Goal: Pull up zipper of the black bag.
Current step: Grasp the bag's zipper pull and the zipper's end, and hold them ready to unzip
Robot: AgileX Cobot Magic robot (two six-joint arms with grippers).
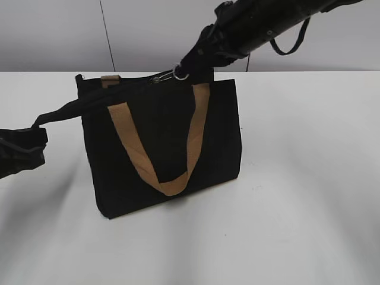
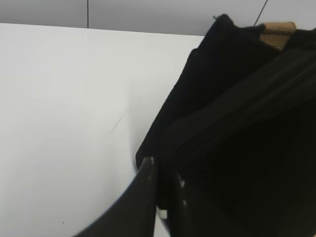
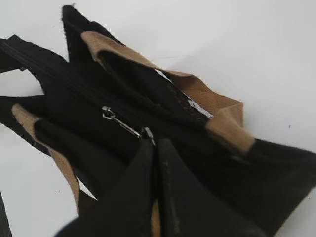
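Observation:
The black bag (image 1: 160, 142) stands upright on the white table, with a tan handle (image 1: 193, 136) hanging down its front. The zipper (image 1: 159, 78) is a small silver slider with a ring pull on the top track, about midway along. My right gripper (image 1: 187, 65) comes down from the upper right and is shut on the ring pull; the right wrist view shows the jaws (image 3: 154, 144) closed at the ring, with the zipper (image 3: 116, 120) just ahead. My left gripper (image 1: 34, 135) is shut on a black fabric tail (image 1: 71, 110) stretched from the bag's top left corner. In the left wrist view its jaws (image 2: 165, 172) pinch that tail (image 2: 237, 113).
The white table (image 1: 309, 196) extends around the bag on all sides. A grey wall with a dark vertical seam (image 1: 108, 35) stands behind. A black cable loop (image 1: 291, 41) hangs under the right arm.

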